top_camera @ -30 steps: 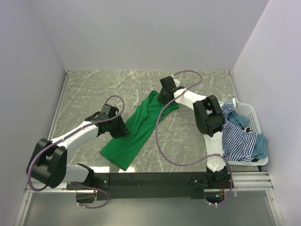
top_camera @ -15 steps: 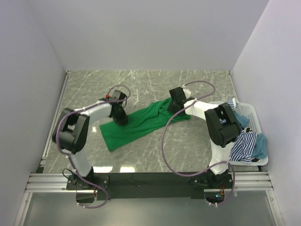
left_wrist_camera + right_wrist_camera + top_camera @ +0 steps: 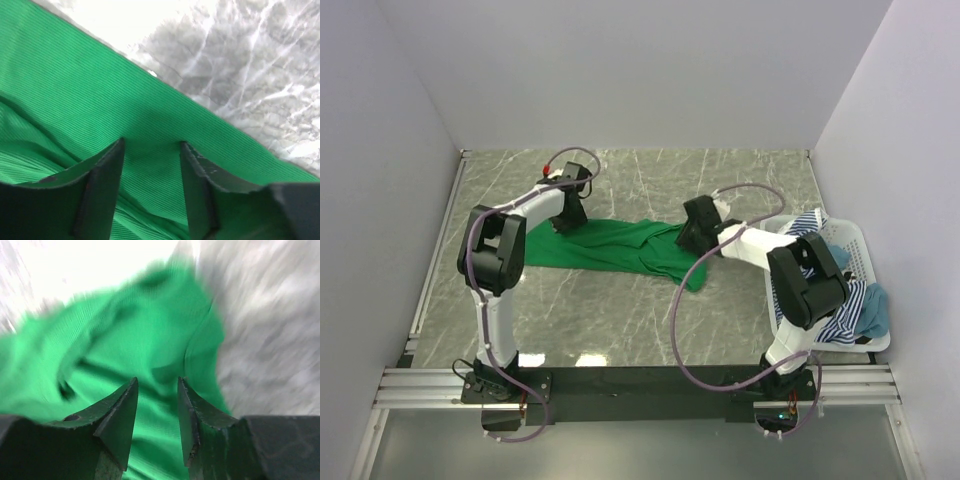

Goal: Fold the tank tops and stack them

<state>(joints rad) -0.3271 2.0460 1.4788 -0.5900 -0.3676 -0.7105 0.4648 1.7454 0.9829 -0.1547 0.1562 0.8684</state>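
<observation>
the plain bright green ribbed tank top [image 3: 610,248] lies stretched along the bench [image 3: 640,180] centre: soft, limp, light. our left tool [image 3: 151,145] and right tool [image 3: 157,382] hover over it, jaws parted, gripping nothing. we would pinch hem corners.

**Camera arrangement.** The top external view was taken from a fixed point above and behind both arm bases. It was directed downward and forward over the whole marble-patterned table [image 3: 620,310], with the walls [image 3: 620,80] and the white basket [image 3: 857,258] included at a distance. The left wrist view was taken from just behind the left gripper [image 3: 151,142], very near the green tank top [image 3: 75,100]; one cloth edge and a strip of table were included. The right wrist view, blurred, was taken equally near from behind the right gripper [image 3: 156,380]. The tank top was shared by all three views, its left end in the left wrist view and its bunched right end in the right.
</observation>
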